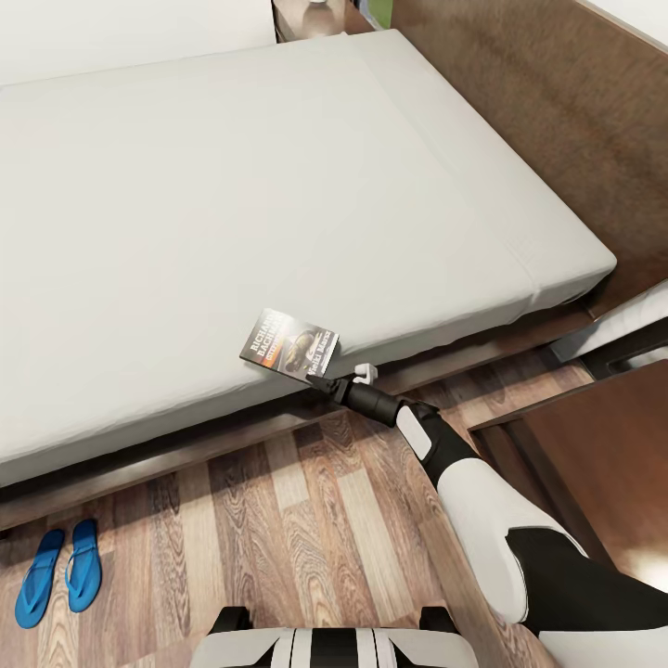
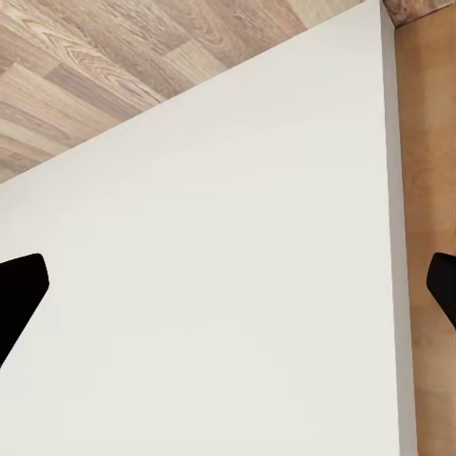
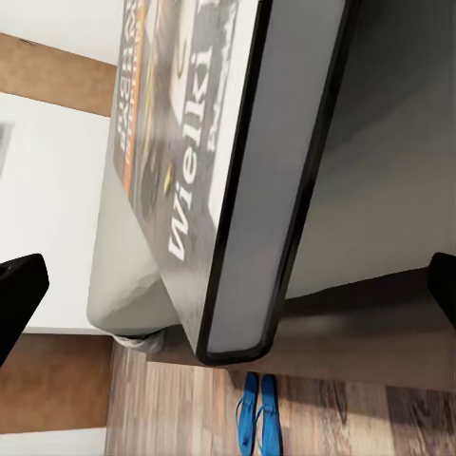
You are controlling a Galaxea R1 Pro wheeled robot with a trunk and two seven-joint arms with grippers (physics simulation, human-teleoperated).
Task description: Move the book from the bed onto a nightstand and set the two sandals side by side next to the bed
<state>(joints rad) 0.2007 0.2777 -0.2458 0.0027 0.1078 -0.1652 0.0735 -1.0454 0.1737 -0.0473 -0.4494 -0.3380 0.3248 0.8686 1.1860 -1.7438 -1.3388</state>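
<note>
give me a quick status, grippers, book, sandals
Right gripper open at the book, on the bed edge. Left gripper open. Sandals paired on floor. Nothing in the way.

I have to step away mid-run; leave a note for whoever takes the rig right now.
Right gripper: open, at the book's corner on the near edge of the bed, nothing held.
Left gripper: open, empty.
Sandals: side by side on the floor beside the bed; that part looks done.
Left: grasp the book and set it on a nightstand; one seems to be at the bed's far corner.
</note>
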